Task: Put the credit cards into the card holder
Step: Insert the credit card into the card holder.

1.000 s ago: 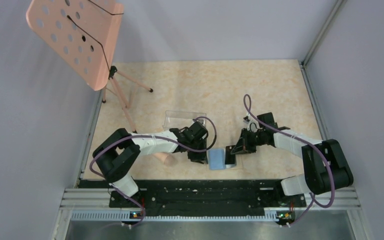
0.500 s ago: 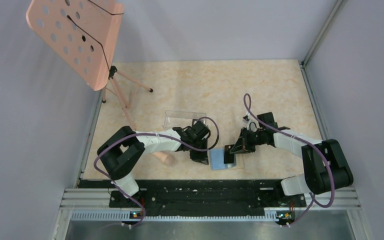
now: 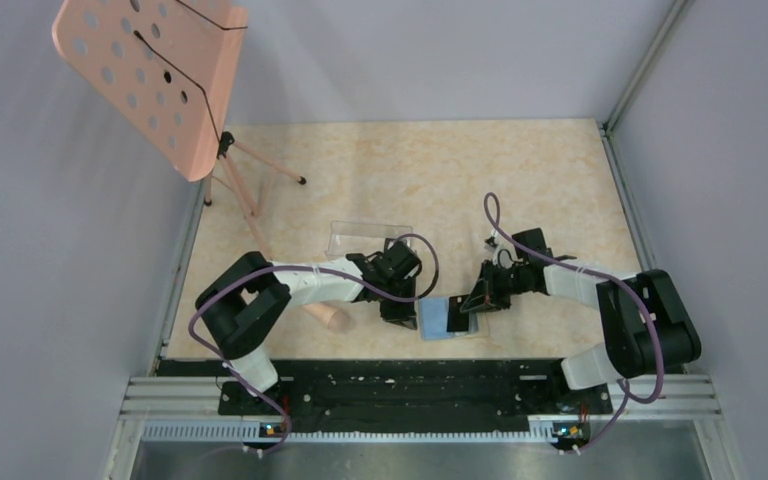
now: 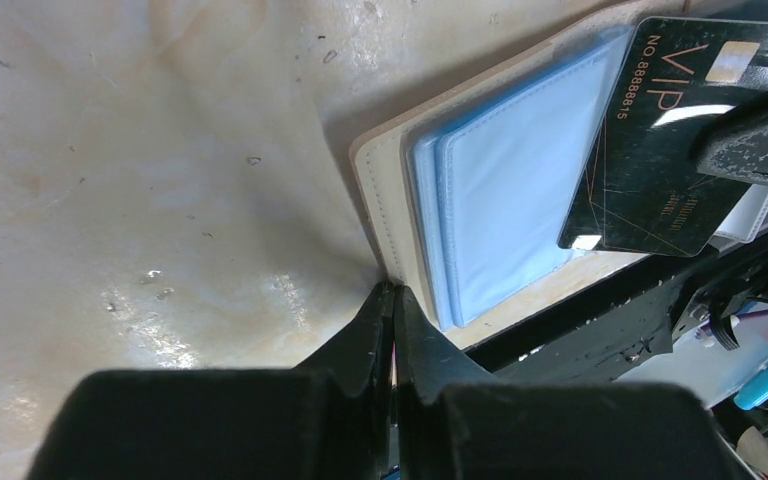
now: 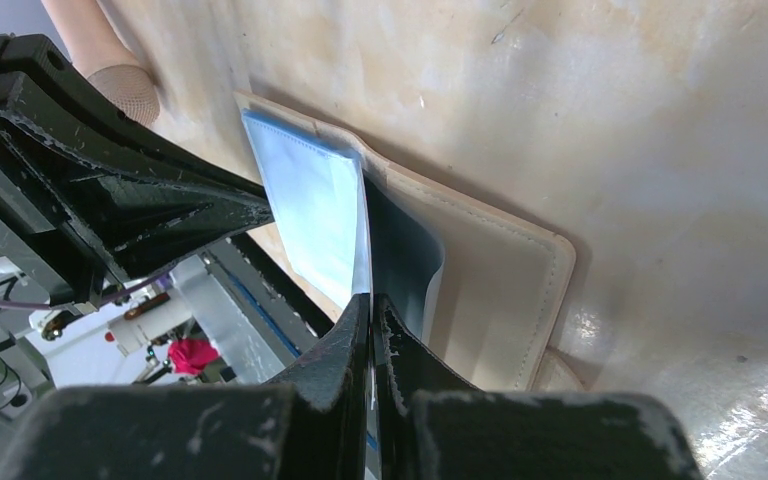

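Note:
The card holder [image 3: 434,318] lies open near the table's front edge, blue-grey inside up with a tan rim. It also shows in the left wrist view [image 4: 505,190] and the right wrist view [image 5: 500,290]. My left gripper [image 3: 401,311] is shut, and its tips [image 4: 392,291] press down at the holder's left tan edge. My right gripper [image 3: 474,303] is shut on a black credit card [image 3: 457,316] marked VIP [image 4: 660,150]. The card is tilted over the holder's right half, its lower edge at the blue pocket [image 5: 310,210]. No other cards are in view.
A clear plastic box [image 3: 368,238] stands just behind the left gripper. A tan cylinder [image 3: 326,316] lies under the left arm. A pink music stand [image 3: 150,80] rises at the back left. The black front rail [image 3: 390,385] runs close to the holder.
The right gripper has barely moved, keeping the card over the holder. The left arm shifted slightly early on, then stayed still with its tips on the holder's edge.

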`<state>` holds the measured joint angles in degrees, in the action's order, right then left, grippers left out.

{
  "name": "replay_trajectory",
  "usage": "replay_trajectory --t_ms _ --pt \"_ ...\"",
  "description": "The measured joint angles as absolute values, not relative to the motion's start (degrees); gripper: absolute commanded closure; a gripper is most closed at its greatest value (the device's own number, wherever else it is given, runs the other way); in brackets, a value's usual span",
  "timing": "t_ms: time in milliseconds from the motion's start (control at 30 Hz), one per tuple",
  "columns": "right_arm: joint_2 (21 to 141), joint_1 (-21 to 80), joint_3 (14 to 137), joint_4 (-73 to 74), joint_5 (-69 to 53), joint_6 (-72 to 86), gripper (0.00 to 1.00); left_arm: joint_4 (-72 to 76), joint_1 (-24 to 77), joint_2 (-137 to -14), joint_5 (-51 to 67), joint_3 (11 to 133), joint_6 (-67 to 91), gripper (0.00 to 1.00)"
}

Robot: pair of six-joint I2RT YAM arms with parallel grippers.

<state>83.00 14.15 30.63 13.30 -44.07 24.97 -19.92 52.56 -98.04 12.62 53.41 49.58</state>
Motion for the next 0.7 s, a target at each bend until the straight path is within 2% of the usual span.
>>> replay_trajectory --t_ms 100,700 --pt "83.0 14.2 30.6 13.3 -44.1 25.0 1.00 -20.0 52.6 -98.1 12.6 53.5 49.5 1.00" --pt "84.9 14.2 37.9 15.7 -39.8 23.5 1.00 -20.5 52.6 -99.0 13.4 54.4 49.3 1.00"
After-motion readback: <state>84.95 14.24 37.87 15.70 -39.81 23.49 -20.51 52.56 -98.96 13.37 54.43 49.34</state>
